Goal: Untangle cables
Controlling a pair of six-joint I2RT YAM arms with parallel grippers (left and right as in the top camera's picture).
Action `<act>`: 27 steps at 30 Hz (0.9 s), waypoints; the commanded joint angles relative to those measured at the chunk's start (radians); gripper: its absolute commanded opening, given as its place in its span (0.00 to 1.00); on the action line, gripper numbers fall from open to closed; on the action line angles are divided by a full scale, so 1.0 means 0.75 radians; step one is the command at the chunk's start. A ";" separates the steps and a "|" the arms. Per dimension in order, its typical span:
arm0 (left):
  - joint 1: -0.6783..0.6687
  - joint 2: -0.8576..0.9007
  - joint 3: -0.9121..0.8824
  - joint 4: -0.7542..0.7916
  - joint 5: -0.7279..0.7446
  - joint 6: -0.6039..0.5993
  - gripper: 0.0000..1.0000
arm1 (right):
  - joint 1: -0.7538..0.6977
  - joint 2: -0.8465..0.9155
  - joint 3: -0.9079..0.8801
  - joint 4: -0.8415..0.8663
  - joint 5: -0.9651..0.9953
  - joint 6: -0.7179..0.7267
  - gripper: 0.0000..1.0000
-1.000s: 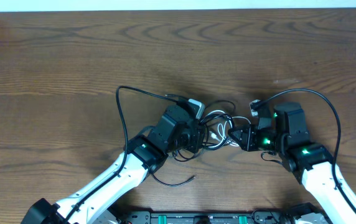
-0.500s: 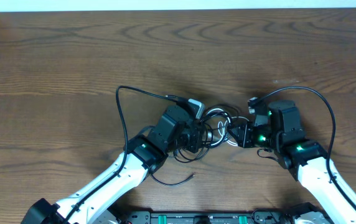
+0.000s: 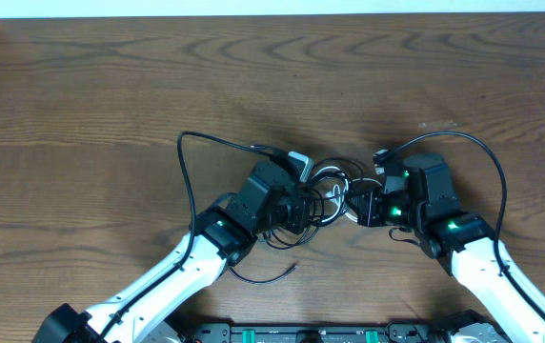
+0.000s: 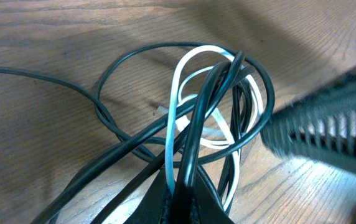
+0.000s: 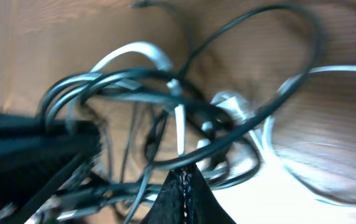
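The cables point(image 3: 334, 187) are a knot of thin black cords and one white cord held above the wooden table, between my two grippers. My left gripper point(image 3: 307, 206) is shut on a black and a white strand at the knot's left side; the left wrist view shows them pinched in the jaws point(image 4: 181, 200), with the loops point(image 4: 218, 93) fanning out above. My right gripper point(image 3: 360, 206) is shut at the knot's right side. The right wrist view shows its closed tips point(image 5: 184, 179) against a black strand, with blurred loops point(image 5: 165, 93) beyond.
A loose black cord tail point(image 3: 265, 278) lies on the table below the left arm. Thicker black arm cables arch over each wrist, left point(image 3: 185, 152) and right point(image 3: 496, 186). The right gripper shows as a blurred dark block in the left wrist view point(image 4: 327, 130).
My right gripper has moved left, towards the left gripper, and the knot between them has bunched closer. The left arm has barely moved.
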 commanded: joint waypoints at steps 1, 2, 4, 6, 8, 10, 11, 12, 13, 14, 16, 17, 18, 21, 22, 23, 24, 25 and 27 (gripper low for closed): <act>-0.004 -0.010 0.006 0.006 -0.037 0.027 0.08 | -0.020 -0.062 0.005 -0.007 -0.372 -0.126 0.01; -0.004 -0.010 0.005 0.006 -0.049 0.027 0.08 | -0.036 -0.080 0.005 -0.007 -0.433 -0.135 0.01; -0.004 -0.010 0.005 0.006 -0.064 0.027 0.08 | -0.082 -0.124 0.005 0.003 -0.551 -0.144 0.01; -0.004 -0.010 0.005 0.007 -0.064 0.027 0.08 | -0.138 -0.172 0.005 0.004 -0.610 -0.144 0.01; -0.004 -0.010 0.005 0.007 -0.063 0.027 0.08 | -0.185 -0.213 0.004 -0.007 -0.602 -0.146 0.01; -0.004 -0.010 0.005 0.007 -0.063 0.027 0.08 | -0.204 -0.239 0.004 -0.050 -0.517 -0.165 0.04; -0.004 -0.010 0.005 0.007 -0.063 0.026 0.08 | -0.201 -0.241 0.004 -0.083 -0.451 -0.164 0.08; -0.004 -0.010 0.005 0.007 -0.063 0.020 0.08 | -0.191 -0.240 0.004 -0.132 -0.364 -0.164 0.11; -0.004 -0.010 0.005 0.007 -0.062 0.016 0.08 | -0.174 -0.235 0.004 -0.181 -0.279 -0.164 0.14; -0.004 -0.010 0.005 0.007 -0.063 0.004 0.08 | -0.152 -0.228 0.004 -0.227 -0.195 -0.164 0.17; -0.004 -0.010 0.005 0.007 -0.062 -0.018 0.08 | -0.096 -0.211 0.004 -0.274 -0.067 -0.163 0.23; -0.004 -0.010 0.005 0.006 -0.063 -0.018 0.08 | -0.078 -0.205 0.004 -0.270 -0.037 -0.160 0.24; -0.004 -0.010 0.005 0.006 -0.062 -0.017 0.08 | -0.069 -0.204 0.004 -0.255 -0.014 -0.146 0.24; -0.004 -0.009 0.005 0.006 -0.062 -0.017 0.08 | -0.068 -0.204 0.004 -0.176 0.039 -0.137 0.26; -0.004 -0.009 0.005 0.007 -0.062 -0.017 0.08 | -0.068 -0.203 0.004 -0.142 0.081 -0.137 0.27; -0.004 -0.009 0.005 0.007 -0.062 -0.017 0.08 | -0.068 -0.201 0.004 -0.119 0.124 -0.137 0.29; -0.004 -0.009 0.005 0.007 -0.062 -0.017 0.08 | -0.068 -0.197 0.004 -0.096 0.176 -0.137 0.29; -0.004 -0.009 0.005 0.007 -0.061 -0.017 0.08 | -0.068 -0.190 0.004 -0.082 0.209 -0.135 0.29; -0.004 -0.009 0.005 0.008 -0.046 -0.018 0.08 | -0.068 -0.163 0.004 -0.043 0.225 -0.117 0.28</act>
